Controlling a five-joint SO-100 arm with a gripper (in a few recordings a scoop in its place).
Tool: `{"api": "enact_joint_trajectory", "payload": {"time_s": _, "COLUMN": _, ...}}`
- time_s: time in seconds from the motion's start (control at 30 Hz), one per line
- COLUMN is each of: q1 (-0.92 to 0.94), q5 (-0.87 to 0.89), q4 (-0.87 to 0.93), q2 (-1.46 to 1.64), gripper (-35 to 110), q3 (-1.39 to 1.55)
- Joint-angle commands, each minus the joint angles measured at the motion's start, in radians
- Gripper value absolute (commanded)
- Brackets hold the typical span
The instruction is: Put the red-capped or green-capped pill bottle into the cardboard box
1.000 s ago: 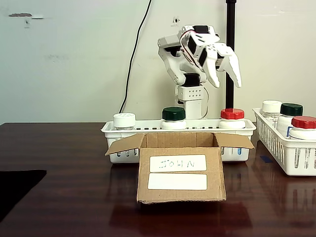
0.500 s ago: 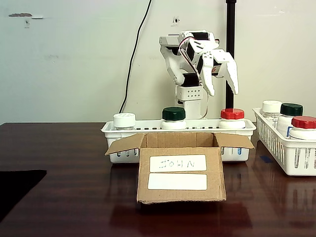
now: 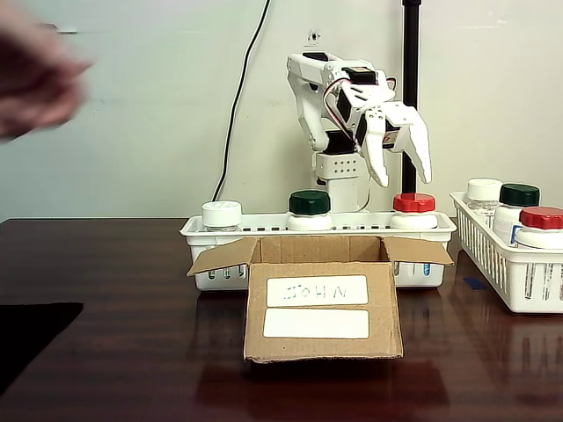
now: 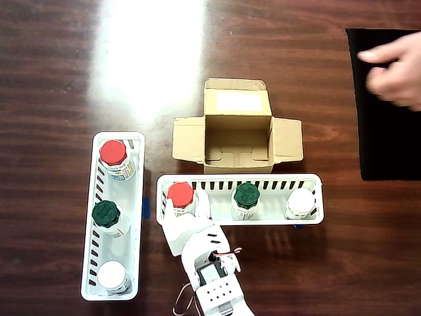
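Observation:
A red-capped pill bottle [image 3: 413, 209] [image 4: 180, 195] stands at one end of a white basket [image 3: 202, 230] [image 4: 276, 178], beside a green-capped bottle [image 3: 310, 209] [image 4: 247, 196] and a white-capped one [image 3: 222, 215] [image 4: 301, 201]. My white gripper [image 3: 405, 176] [image 4: 185, 204] hangs open just above the red cap, its fingers straddling it in the overhead view without touching. The open cardboard box [image 3: 321, 299] [image 4: 237, 135], labelled "JOHN", sits empty right in front of the basket.
A second white basket [image 3: 493, 255] [image 4: 89, 217] holds a red-capped bottle [image 4: 114, 155], a green-capped bottle [image 4: 106, 214] and a white-capped bottle [image 4: 112, 275]. A person's hand [image 3: 35, 70] [image 4: 395, 66] hovers over a black mat [image 4: 388, 131]. A black pole [image 3: 411, 97] stands behind the arm.
The gripper has swung down and toward the red-capped bottle, still open. A person's hand has come into the fixed view at the upper left.

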Motion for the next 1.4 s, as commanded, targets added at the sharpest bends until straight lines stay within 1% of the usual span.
{"api": "enact_joint_trajectory", "payload": {"time_s": 0.0, "q1": -0.009, "q5": 0.023, "q4": -0.046, "q2": 0.000, "gripper": 51, "q3": 0.002}}
{"api": "enact_joint_trajectory", "payload": {"time_s": 0.5, "q1": -0.064, "q5": 0.038, "q4": -0.077, "q2": 0.049, "gripper": 51, "q3": 0.061}}
{"api": "enact_joint_trajectory", "payload": {"time_s": 0.77, "q1": -0.011, "q5": 0.095, "q4": -0.092, "q2": 0.043, "gripper": 51, "q3": 0.032}}
{"api": "enact_joint_trajectory", "payload": {"time_s": 0.83, "q1": 0.003, "q5": 0.097, "q4": -0.095, "q2": 0.040, "gripper": 54, "q3": 0.021}}
{"api": "enact_joint_trajectory", "payload": {"time_s": 0.93, "q1": 0.011, "q5": 0.097, "q4": -0.100, "q2": 0.032, "gripper": 64, "q3": 0.011}}
{"api": "enact_joint_trajectory", "payload": {"time_s": 1.07, "q1": 0.012, "q5": 0.103, "q4": -0.118, "q2": 0.031, "gripper": 74, "q3": 0.025}}
{"api": "enact_joint_trajectory", "payload": {"time_s": 1.2, "q1": -0.009, "q5": 0.087, "q4": -0.114, "q2": 0.052, "gripper": 75, "q3": 0.031}}
{"api": "enact_joint_trajectory", "payload": {"time_s": 1.37, "q1": -0.029, "q5": 0.060, "q4": -0.052, "q2": 0.055, "gripper": 75, "q3": -0.011}}
